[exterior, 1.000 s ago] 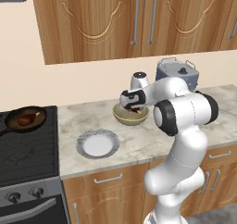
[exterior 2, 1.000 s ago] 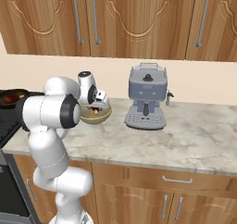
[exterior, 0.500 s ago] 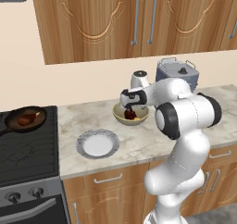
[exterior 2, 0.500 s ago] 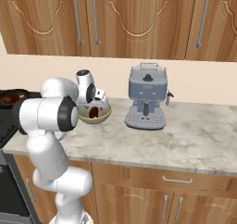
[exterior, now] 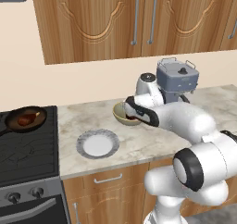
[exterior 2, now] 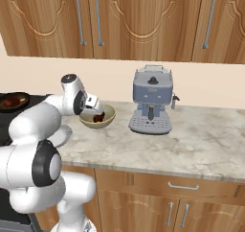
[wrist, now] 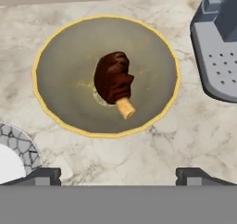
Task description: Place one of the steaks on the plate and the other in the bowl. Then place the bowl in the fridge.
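steak in bowl | end effector above, fingers spread

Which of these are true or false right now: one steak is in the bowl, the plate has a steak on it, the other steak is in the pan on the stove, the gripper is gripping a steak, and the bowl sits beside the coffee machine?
1. One steak lies in the bowl. True.
2. The plate has a steak on it. False: the plate is bare.
3. The other steak is in the skillet on the stove. True.
4. The gripper is shut on a steak. False: its fingertips stand apart over the bowl, holding nothing.
5. The bowl sits on the counter beside the coffee machine. True.
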